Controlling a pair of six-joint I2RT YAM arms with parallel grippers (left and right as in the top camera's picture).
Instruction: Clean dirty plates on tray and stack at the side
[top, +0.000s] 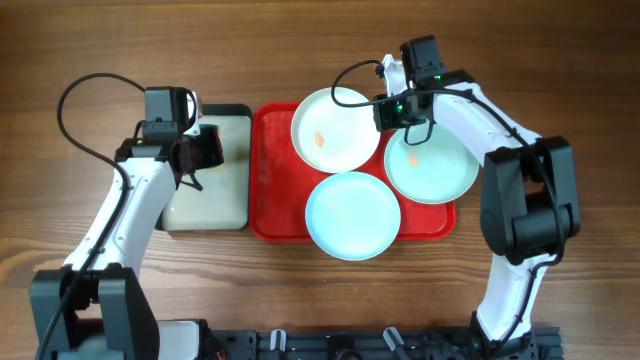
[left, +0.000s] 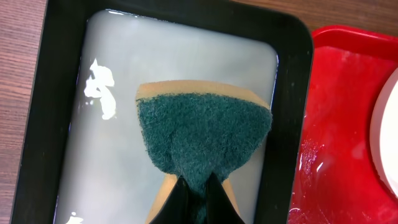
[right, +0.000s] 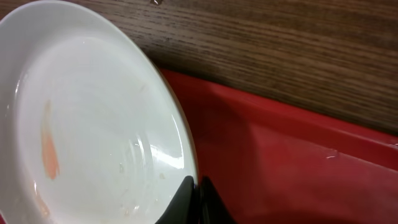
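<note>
The red tray holds three plates. The white plate with an orange smear lies at the tray's far edge; it also shows in the right wrist view. Two pale blue plates lie in front and to the right. My right gripper is shut on the white plate's right rim, as the right wrist view shows. My left gripper is shut on a green and tan sponge above the black-rimmed tray, seen in the left wrist view.
The small black-rimmed tray with a pale wet inside stands just left of the red tray. Bare wooden table surrounds both trays. The white plate overhangs the red tray's far rim.
</note>
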